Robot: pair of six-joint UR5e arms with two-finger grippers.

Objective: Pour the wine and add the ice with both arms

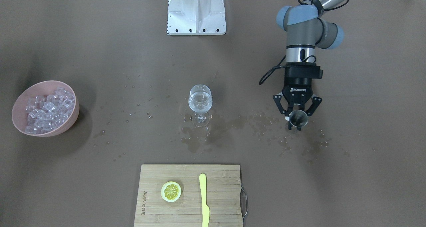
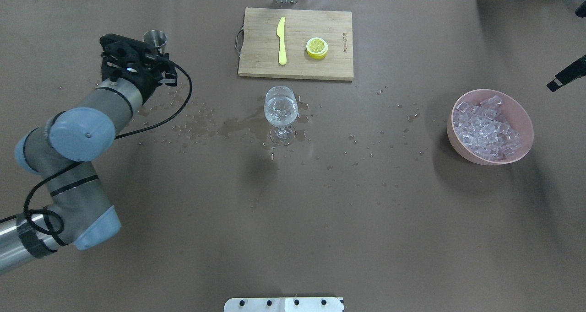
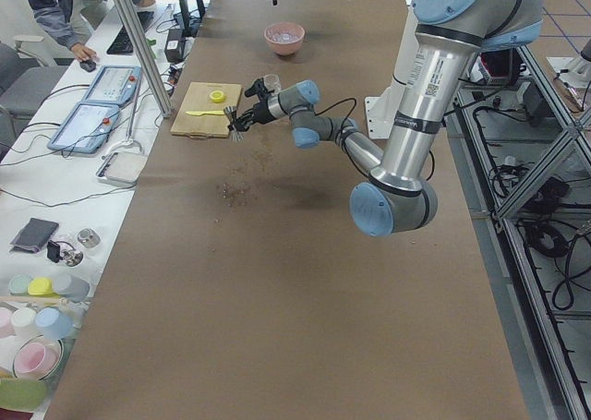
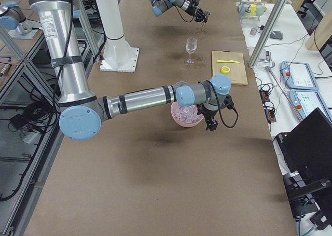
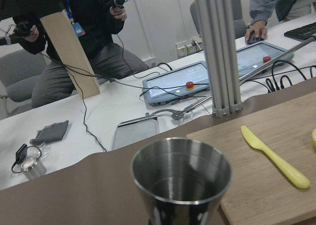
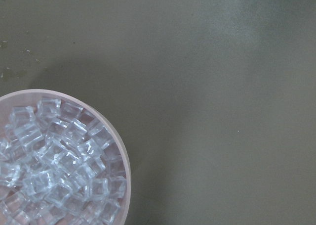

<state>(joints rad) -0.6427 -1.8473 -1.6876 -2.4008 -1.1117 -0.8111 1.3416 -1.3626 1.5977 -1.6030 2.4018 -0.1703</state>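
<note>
Overhead exterior: wine (image 2: 280,110) sits in the clear stemmed glass (image 2: 282,136), my left tool (image 2: 154,52) grips the small steel cup (image 2: 154,37), and my right tool (image 4: 211,124), whose gap I cannot tell, may fumble slippery ice (image 2: 487,126) from the pink bowl (image 2: 494,160).

Flat overhead light, no hard glare. Soft shadows beside bowl (image 2: 524,120) and glass (image 2: 281,108), well away from left gripper (image 1: 297,124). Cup (image 5: 180,180) in that gripper slightly soft in its wrist view; right wrist view tints green.

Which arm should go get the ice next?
Right. The right gripper hangs beside the bowl of ice. The left gripper holds a metal cup, far from the bowl, and the glass already has liquid.
</note>
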